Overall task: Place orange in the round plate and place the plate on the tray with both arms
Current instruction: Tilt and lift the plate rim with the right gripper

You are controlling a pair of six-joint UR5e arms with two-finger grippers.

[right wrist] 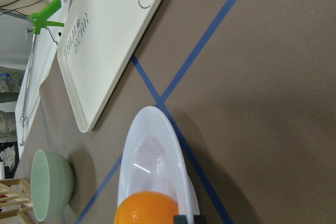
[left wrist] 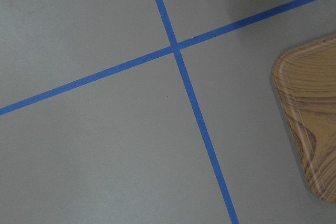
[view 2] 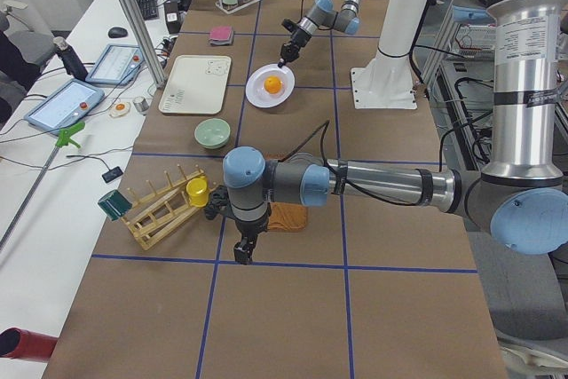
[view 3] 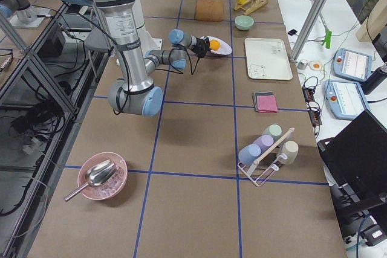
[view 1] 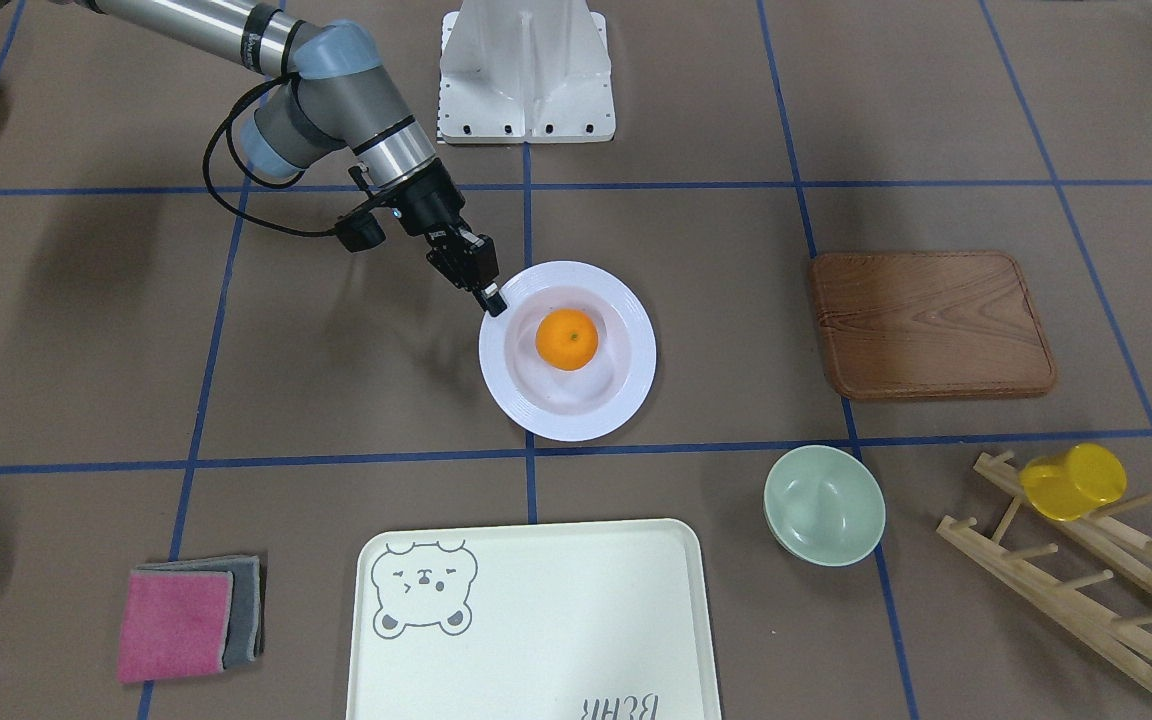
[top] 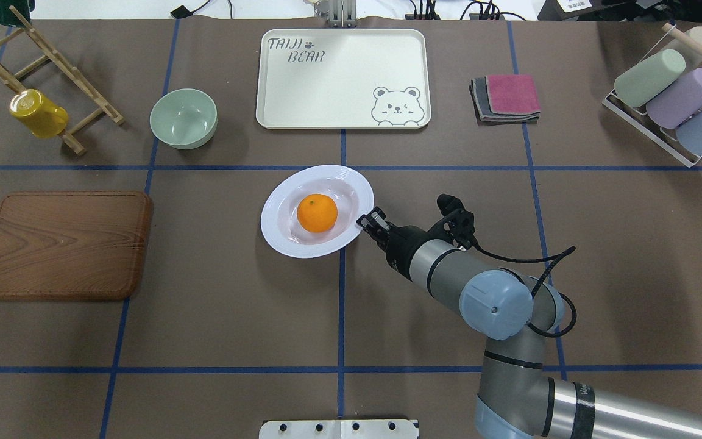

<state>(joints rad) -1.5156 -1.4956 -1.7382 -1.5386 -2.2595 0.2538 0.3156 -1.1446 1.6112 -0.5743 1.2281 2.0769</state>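
the first part of the task looks done: the orange [view 1: 567,339] lies in the hollow of the round plate [view 1: 636,385], just in front of the jaws of the right gripper [view 1: 492,299]. the second part is only at its beginning. the right gripper is at the edge of the plate on the robot's side. its jaws stand narrow, and they seem to pinch the ribbed rim between them, one tip showing over the rim in the front-facing view. in the exterior right view the plate seems a little tilted, with the gripped side higher, but i cannot say this for sure.

the tray [view 1: 556,620] is on the far side of the plate from these jaws, well apart from them, and nothing is on it. so the plate is not yet on the tray.

the task asks for both arms, and here the left one is not yet helping. the left gripper [view 2: 242,253] hangs over the table, far to the side of the right jaws, near the wooden board [left wrist: 312,129]. its camera sees only table, blue tape and a corner of that board. its jaws are open.

in my judgement what is left is that the left gripper comes to the free rim opposite the right jaws, then both lift and carry the plate to the tray.
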